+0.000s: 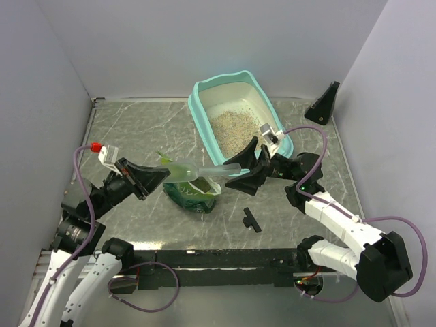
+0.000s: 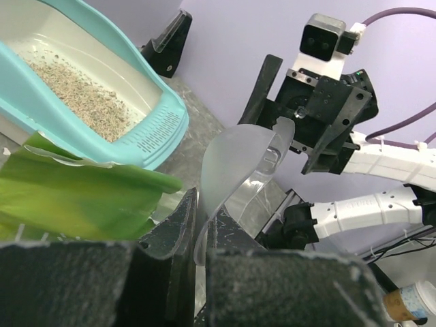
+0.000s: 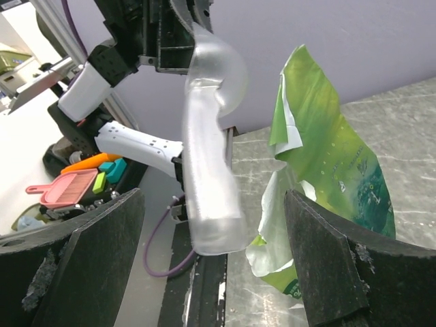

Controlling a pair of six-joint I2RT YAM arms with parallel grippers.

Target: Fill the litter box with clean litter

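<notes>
The litter box (image 1: 198,109), teal rim and cream pan, stands at the back centre of the table. Beige clean litter (image 1: 234,129) covers part of its floor (image 2: 75,95). A torn-open green bag (image 1: 193,193) lies in front of it. My left gripper (image 1: 161,176) is shut on the bowl edge of a translucent plastic scoop (image 2: 238,163), held in the air above the bag. The scoop's handle (image 3: 208,170) points at my right gripper (image 3: 212,204), which is open with a finger on either side of the handle's end and not touching it. No litter shows in the scoop.
A black wedge-shaped stand (image 1: 323,103) sits by the right wall at the back. A small black T-shaped piece (image 1: 251,219) lies on the table in front of the right arm. Walls close in the left, back and right sides.
</notes>
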